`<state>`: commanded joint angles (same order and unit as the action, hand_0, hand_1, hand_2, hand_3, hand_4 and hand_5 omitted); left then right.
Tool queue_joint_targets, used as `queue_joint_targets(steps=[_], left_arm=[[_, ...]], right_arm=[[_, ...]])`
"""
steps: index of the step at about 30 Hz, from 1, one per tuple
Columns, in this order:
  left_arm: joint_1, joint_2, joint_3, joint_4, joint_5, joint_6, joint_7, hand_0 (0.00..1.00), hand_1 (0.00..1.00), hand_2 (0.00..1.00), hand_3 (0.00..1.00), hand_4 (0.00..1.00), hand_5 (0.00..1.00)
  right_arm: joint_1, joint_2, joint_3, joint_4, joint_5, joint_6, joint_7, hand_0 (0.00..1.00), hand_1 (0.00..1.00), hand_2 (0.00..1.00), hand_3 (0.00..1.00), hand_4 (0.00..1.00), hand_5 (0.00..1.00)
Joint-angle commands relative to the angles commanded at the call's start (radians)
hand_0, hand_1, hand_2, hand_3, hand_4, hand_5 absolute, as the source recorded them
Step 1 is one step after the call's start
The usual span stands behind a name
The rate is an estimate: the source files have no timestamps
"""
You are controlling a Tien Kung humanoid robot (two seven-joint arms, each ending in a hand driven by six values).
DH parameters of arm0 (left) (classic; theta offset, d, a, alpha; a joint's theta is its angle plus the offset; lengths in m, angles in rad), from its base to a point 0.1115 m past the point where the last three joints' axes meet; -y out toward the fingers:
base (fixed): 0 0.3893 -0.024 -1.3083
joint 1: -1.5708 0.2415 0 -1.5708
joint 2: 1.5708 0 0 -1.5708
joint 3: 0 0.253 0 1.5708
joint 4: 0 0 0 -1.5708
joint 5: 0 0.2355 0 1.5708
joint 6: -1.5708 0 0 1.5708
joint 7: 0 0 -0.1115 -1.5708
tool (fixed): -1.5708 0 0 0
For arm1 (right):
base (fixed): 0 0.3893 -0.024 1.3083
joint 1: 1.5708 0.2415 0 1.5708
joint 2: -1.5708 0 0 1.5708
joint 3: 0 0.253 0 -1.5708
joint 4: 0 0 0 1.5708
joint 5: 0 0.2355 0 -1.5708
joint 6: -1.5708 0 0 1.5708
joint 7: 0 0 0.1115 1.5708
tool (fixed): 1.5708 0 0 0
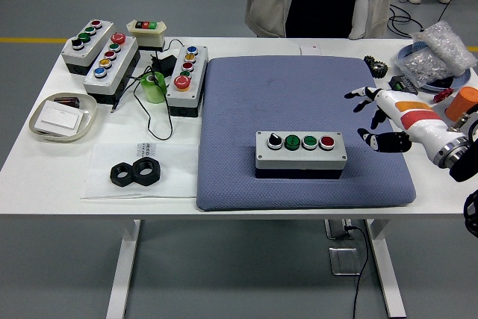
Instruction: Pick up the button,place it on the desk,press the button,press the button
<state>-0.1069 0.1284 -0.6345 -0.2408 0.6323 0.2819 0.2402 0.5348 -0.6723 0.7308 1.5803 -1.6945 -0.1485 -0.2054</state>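
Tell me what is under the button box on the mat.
The button box sits on the blue mat, which lies on the white table. The mat and table surface directly beneath it are covered.

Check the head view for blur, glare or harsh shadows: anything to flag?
Head view: even, soft lighting; the button box on the blue mat is sharp, casting only a faint shadow; no glare on the white table; the right hand looks slightly soft.

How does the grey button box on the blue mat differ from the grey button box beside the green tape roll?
The grey four-button box on the blue mat lies crosswise, alone; the grey button box beside the green tape roll runs front to back among other boxes on the bare white table. The mat box's buttons sit in one row; the other ends in one large red button. Both are grey with coloured buttons.
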Motion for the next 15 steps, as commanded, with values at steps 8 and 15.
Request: queue_joint_targets(steps=[8,15], left_arm=[[0.0,0.0,0.0,-0.001,0.001,-0.001,0.002,0.681,0.651,0.748,0.788,0.693,0.998],[-0.002,0.0,0.003,-0.001,-0.001,-0.001,0.001,0.682,0.651,0.748,0.788,0.693,0.998]], right_arm=[[0.013,0.006,-0.036,0.007,-0.014,0.061,-0.023,0.145,0.022,0.162,0.749,0.522,0.002],[0.025,0.013,-0.057,-0.005,-0.019,0.081,-0.034,0.141,0.018,0.159,0.748,0.521,0.002]])
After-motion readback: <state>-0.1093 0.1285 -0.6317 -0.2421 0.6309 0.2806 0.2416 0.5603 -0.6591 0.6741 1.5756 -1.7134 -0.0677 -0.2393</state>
